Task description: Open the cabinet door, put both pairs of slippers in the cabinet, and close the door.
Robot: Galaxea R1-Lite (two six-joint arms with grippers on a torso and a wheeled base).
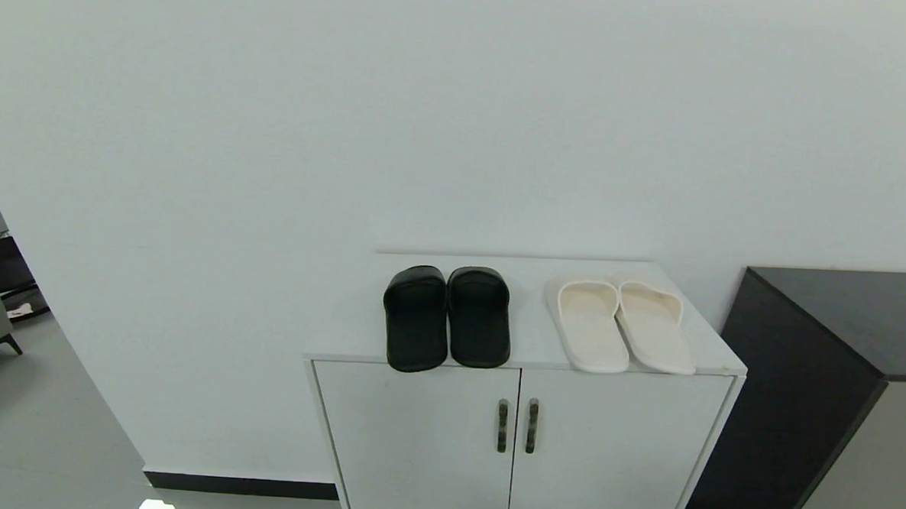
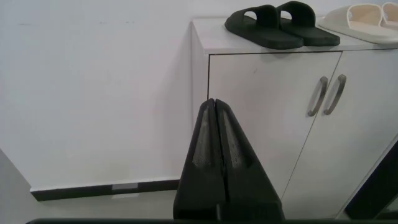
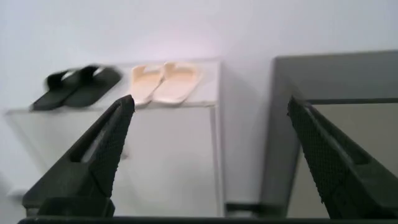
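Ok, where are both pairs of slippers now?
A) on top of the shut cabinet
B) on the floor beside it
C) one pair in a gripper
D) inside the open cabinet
A: the black slippers and cream slippers lie side by side on the white cabinet, whose doors meet shut at the handles.

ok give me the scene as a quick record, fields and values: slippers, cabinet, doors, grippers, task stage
black slippers: on cabinet top, robot's left side, side by side
white slippers: on cabinet top, robot's right side, side by side
cabinet: white, against the wall
doors: both shut, handles together at the middle
left gripper: shut, holding nothing, facing the cabinet
right gripper: open, holding nothing
dark unit: right of the cabinet
task stage: nothing done yet
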